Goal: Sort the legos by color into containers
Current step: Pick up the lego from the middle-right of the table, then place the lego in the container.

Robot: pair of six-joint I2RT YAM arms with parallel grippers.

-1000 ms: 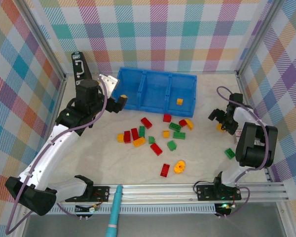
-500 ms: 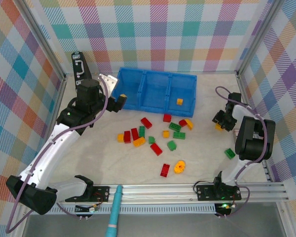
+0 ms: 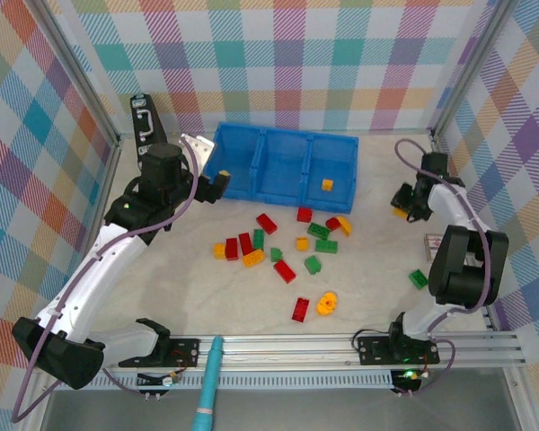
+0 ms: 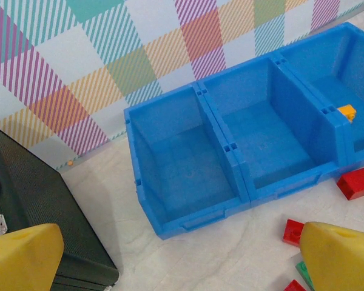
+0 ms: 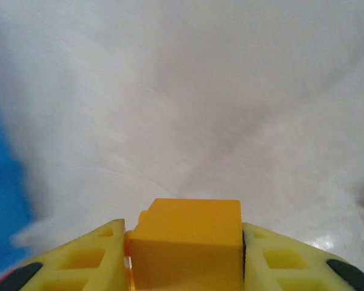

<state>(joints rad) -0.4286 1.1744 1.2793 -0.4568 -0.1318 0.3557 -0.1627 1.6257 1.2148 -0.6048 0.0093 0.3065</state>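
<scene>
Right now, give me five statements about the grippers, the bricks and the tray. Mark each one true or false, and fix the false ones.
1. The right gripper is shut on a yellow-orange brick. True.
2. The left gripper holds a red brick. False: its jaws stand open with nothing between them.
3. The right compartment of the blue tray holds a lone yellow-orange piece. True.
4. The middle compartment holds green bricks. False: it has nothing in it.
5. The gear-like piece lies in the tray. False: it lies on the table, towards the near edge.
</scene>
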